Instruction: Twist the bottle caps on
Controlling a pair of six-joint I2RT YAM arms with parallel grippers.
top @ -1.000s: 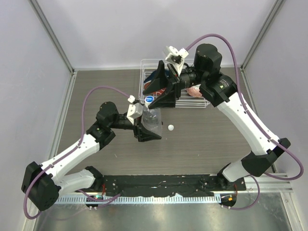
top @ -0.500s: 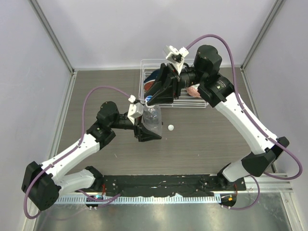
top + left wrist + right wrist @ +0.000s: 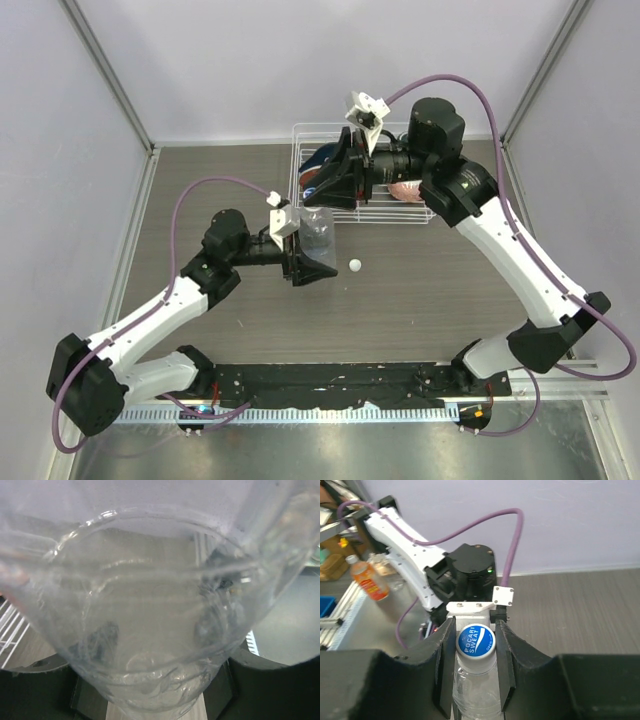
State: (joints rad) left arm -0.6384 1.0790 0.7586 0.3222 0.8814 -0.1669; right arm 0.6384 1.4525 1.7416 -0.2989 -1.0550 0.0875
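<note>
My left gripper (image 3: 316, 264) is shut on the plain clear bottle (image 3: 318, 236) and holds it upright near the table's middle. In the left wrist view the bottle (image 3: 150, 630) fills the frame, with the left gripper (image 3: 155, 702) closed low round it. My right gripper (image 3: 325, 193) comes level from the right, its jaws closed on the blue-topped bottle cap (image 3: 475, 641) that sits on the bottle's neck (image 3: 475, 690); the right gripper (image 3: 475, 647) shows a finger (image 3: 445, 670) touching each side of the cap. A second white cap (image 3: 354, 265) lies loose on the table, right of the bottle.
A white wire basket (image 3: 430, 215) stands at the back behind the grippers, holding a pink item (image 3: 405, 190) and a blue and red item (image 3: 318, 165) partly hidden by the right gripper. Metal frame posts stand at both back corners.
The left gripper has kept the bottle about upright and shifted slightly toward the back. The right gripper has closed on the bottle's cap.
</note>
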